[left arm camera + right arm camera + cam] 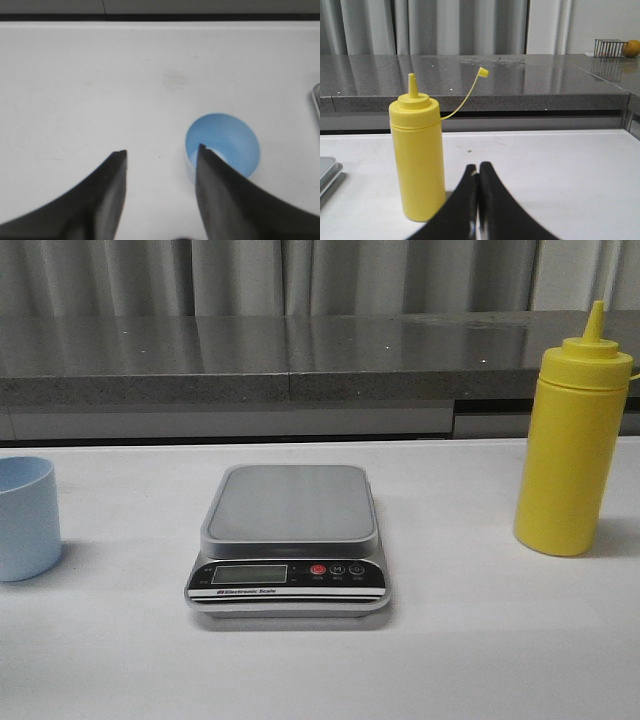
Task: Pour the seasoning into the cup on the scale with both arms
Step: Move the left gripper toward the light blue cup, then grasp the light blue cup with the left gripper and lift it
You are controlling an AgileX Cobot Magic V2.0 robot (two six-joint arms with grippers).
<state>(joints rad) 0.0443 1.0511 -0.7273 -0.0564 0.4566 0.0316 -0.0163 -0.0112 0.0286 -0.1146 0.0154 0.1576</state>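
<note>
The light blue cup (27, 517) stands on the white table (480, 640), well left of the empty scale (290, 505). The left gripper (161, 155) hovers spread and empty above it — centre both fingers around the rim before closing. The right gripper (478, 172), pressed together and empty, waits beside the yellow squeeze bottle (417, 155) — nozzle uncapped.

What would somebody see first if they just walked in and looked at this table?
Probably the tall yellow seasoning bottle standing on the right of the white table, its little tip cap hanging off on a thin strap. Next, the silver scale in the middle with nothing on it, and the light blue cup at the far left edge. The left claw hangs open above the cup.
</note>
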